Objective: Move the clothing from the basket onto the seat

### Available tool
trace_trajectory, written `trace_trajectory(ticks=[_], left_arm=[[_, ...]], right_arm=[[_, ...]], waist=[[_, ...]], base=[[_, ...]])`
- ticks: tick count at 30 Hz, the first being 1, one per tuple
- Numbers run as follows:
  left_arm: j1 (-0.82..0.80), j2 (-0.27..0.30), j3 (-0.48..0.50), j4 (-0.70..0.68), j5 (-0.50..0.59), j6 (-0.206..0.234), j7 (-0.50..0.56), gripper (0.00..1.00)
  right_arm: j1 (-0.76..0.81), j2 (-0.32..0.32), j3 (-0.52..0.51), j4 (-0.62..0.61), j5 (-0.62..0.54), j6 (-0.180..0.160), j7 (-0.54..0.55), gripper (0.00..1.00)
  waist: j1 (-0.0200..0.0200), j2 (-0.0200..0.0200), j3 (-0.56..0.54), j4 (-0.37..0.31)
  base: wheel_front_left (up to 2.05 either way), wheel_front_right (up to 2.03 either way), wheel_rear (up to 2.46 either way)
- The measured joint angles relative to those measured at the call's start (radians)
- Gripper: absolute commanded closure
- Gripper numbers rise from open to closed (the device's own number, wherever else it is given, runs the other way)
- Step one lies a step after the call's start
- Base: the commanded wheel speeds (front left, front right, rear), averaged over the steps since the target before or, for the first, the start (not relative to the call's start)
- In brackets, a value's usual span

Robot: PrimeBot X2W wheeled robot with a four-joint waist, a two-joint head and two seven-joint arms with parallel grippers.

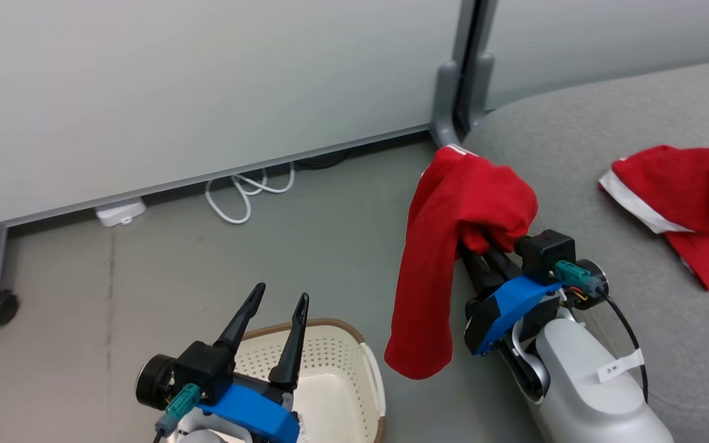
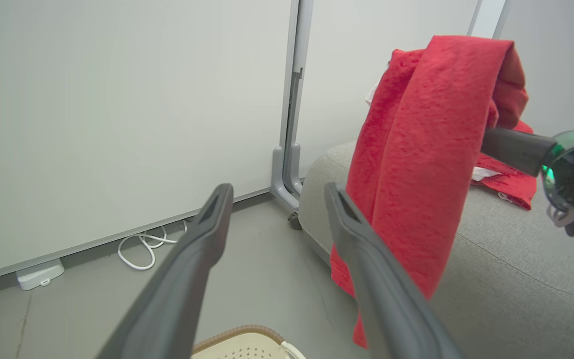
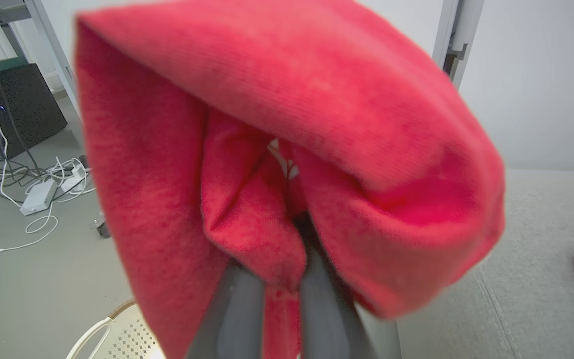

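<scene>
One garment (image 1: 687,203) lies on the seat (image 1: 576,135). The right gripper's (image 3: 283,294) fingers clamp the second garment (image 1: 447,246) by a bunched fold; the left gripper's (image 1: 282,292) gape empty.

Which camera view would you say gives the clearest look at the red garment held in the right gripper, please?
The head view: the held garment shows whole, draped over the right gripper and hanging beside the seat. The left wrist view shows it side-on, hanging; the right wrist view gives blurred, close-up folds.
</scene>
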Motion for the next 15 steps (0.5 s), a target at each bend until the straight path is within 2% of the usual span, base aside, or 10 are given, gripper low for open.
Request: trace_trajectory(ticks=[15], left_arm=[[-0.04,0.02,-0.014,0.002,0.002,0.0,0.0,0.0]], right_arm=[[-0.011,0.0,-0.019,-0.02,0.007,0.0,-0.006,1.0]], waist=[[0.0,0.0,0.049,-0.213]], base=[[0.0,0.0,0.0]])
